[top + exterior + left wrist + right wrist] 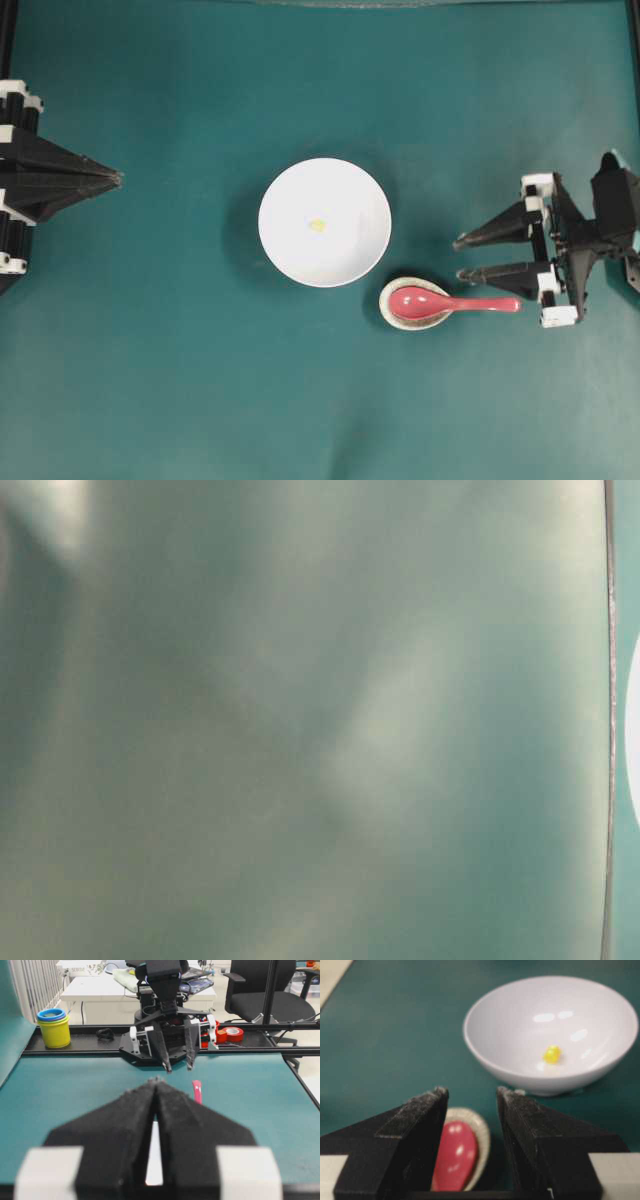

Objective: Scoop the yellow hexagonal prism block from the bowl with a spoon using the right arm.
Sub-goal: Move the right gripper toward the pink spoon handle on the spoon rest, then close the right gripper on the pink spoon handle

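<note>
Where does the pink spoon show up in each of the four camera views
Overhead exterior: spoon lower right of centre, scoop on the spoon rest, handle pointing right.
Table-level exterior: not in it; only a blurred teal surface and a white sliver at the right edge.
Left wrist-mounted: only its handle shows, just right of centre.
Right wrist-mounted: scoop at bottom, seen between the open fingers.
Shared landmark: the white bowl, beside the spoon.
</note>
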Motion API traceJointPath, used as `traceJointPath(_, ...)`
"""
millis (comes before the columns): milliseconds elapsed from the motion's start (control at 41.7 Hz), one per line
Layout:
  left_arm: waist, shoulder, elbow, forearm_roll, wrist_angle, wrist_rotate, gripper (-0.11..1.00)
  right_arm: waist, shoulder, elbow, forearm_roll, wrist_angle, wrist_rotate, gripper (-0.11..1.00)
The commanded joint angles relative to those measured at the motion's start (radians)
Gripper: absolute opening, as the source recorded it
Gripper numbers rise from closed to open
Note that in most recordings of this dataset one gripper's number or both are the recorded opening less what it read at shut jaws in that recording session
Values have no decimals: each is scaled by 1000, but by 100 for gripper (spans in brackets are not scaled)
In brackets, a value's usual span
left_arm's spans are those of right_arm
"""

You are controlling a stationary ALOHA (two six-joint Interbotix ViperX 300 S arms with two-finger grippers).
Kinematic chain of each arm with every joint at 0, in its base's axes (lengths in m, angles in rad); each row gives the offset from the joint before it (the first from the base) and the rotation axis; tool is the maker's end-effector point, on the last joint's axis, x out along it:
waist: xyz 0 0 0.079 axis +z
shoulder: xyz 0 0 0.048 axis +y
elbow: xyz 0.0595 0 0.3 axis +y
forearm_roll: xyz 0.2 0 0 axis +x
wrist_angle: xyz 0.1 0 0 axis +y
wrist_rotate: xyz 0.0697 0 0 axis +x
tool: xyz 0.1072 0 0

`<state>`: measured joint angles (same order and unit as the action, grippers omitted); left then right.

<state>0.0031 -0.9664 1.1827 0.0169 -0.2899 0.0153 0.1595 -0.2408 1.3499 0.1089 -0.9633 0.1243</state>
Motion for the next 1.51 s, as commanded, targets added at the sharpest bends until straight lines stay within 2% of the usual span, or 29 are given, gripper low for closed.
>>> traceJointPath(0,2,6,-14,3,-2,0,0,43,37,-3,35,-46,0,51)
traceJointPath(240,2,3,-14,3,6,2,0,193,153,0,184,-130,0,51)
traceJointPath(360,2,3,-14,6,8,2,0,250,207,0,239,-167,0,51)
traceJointPath(647,2,5,-14,8,8,34,0,318,337,3,308,-272,-5,51)
traceJointPath(815,2,5,-14,8,8,34,0,322,396,3,314,-302,-5,51)
traceJointPath(1055,2,8,-14,2,3,18,0,331,411,8,314,-299,-5,51)
traceJointPath(1367,2,9,-14,2,2,-52,0,337,413,2,316,-253,-5,51)
traceJointPath(1486,0,9,-12,0,6,-60,0,337,411,0,316,-250,-5,51)
